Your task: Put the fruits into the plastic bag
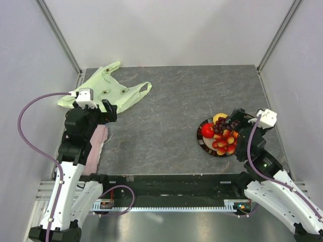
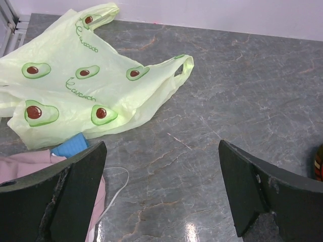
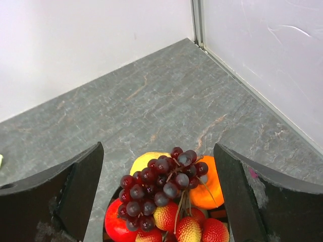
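Plate point(image 1: 201, 142), right: fruits point(image 1: 222, 136) heaped on it, grapes point(image 3: 159, 184) topmost. Bag point(image 1: 113, 91) flat on bench point(image 1: 171, 106), far left; mouth indistinct. Left pincer point(image 2: 161, 161) spread beside bag; right pincer point(image 3: 157, 151) spread over fruits.

Green "avocado" script on plastic bag point(image 2: 108, 85)

Left fingers point(image 2: 75, 196) and right fingers point(image 3: 65, 191) both spread wide.

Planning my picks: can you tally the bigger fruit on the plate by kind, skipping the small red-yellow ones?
Red apple: 1
Lemon: 1
Orange: 1
Grape bunch: 1
Total: 4
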Action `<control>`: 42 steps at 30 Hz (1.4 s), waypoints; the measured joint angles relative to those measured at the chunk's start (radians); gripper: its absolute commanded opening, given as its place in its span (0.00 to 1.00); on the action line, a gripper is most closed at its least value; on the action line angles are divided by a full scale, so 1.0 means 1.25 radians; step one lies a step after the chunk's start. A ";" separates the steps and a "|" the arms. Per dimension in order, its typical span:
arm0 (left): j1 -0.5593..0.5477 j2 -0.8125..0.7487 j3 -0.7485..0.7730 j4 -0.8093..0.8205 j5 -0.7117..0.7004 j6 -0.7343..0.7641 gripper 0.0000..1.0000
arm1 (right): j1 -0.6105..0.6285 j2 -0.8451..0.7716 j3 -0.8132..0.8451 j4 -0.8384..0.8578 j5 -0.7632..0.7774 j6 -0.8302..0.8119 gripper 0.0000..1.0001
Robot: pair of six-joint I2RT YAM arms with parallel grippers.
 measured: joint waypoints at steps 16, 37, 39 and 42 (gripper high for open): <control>0.000 0.026 -0.002 0.002 0.016 0.004 0.90 | 0.000 -0.009 0.000 -0.010 0.011 0.009 0.98; -0.241 0.597 0.284 -0.073 -0.172 0.240 0.90 | 0.000 -0.004 -0.030 0.023 -0.089 -0.061 0.98; -0.240 0.671 0.313 -0.102 -0.189 0.258 0.91 | 0.000 -0.003 -0.030 0.023 -0.097 -0.062 0.98; -0.240 0.746 0.358 -0.132 -0.224 0.286 0.91 | 0.000 0.000 -0.030 0.023 -0.107 -0.062 0.98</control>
